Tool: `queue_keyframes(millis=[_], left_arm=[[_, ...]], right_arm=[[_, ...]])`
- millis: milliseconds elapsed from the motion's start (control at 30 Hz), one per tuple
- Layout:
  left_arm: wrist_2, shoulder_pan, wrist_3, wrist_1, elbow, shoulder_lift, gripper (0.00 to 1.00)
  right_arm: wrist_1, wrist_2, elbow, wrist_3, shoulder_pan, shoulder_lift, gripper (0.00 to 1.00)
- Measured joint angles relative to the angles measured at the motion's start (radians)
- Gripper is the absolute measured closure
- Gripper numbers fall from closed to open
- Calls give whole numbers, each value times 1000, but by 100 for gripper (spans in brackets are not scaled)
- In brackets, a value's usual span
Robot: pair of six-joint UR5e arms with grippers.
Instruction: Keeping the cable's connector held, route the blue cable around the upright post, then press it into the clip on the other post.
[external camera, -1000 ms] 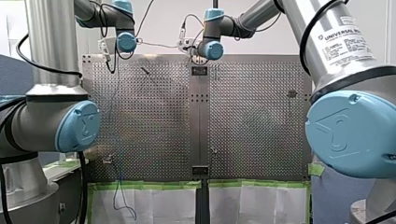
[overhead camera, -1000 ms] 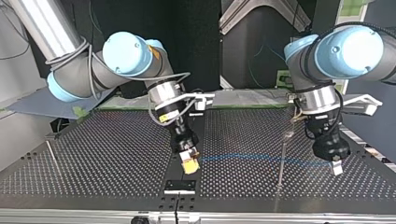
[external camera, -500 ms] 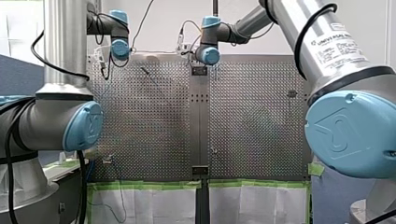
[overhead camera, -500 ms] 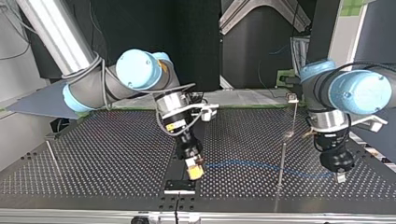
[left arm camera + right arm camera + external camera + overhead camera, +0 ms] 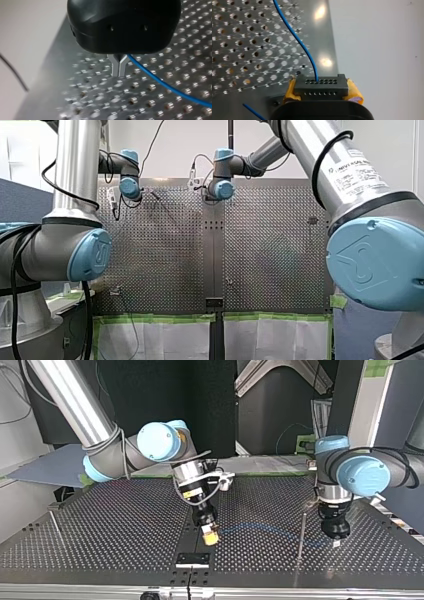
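My right fingers (image 5: 290, 90), yellow-padded, are closed on the two ends of the dark connector (image 5: 321, 87), a small block with rows of holes. The blue cable (image 5: 315, 71) leaves one hole in the block's face and runs on ahead over the perforated counter (image 5: 242, 45).

In the top view these fingers hang tilted, low over the counter's middle seam. A black plate (image 5: 192, 559) lies at their 7 o'clock, just beside them. From the connector the cable heads toward 3 o'clock in a shallow arc close to the counter, as far as my left fingers (image 5: 115, 66).

Those are bare metal under a black body, with their tips pressed together, and they point down just above the counter. The cable comes out of the fork at their root and runs off to one side. I cannot tell whether it is pinched there or only caged.

The upright post (image 5: 301, 542), a thin rod, stands near the left fingers at their 9 o'clock in the top view. The cable crosses its line, but I cannot tell on which side of the post it passes. The other post (image 5: 55, 527) stands by the counter's 9 o'clock edge in that view, well apart from the cable and both arms.

In the front view both wrists are over the counter's far edge, the left at 11 o'clock and the right at 12.
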Motion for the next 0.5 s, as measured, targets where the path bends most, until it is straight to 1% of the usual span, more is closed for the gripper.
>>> queue_keyframes(millis=[167,267,400,500], left_arm=[[41,0,-13,6,0,-13,100],[58,0,-24,7,0,-21,100],[65,-1,-37,8,0,-30,100],[67,-2,-59,6,0,-35,100]], right_arm=[[6,0,1,-5,0,17,100],[10,0,1,-7,2,24,100],[23,0,5,-14,6,36,100],[30,1,13,-18,8,45,100]])
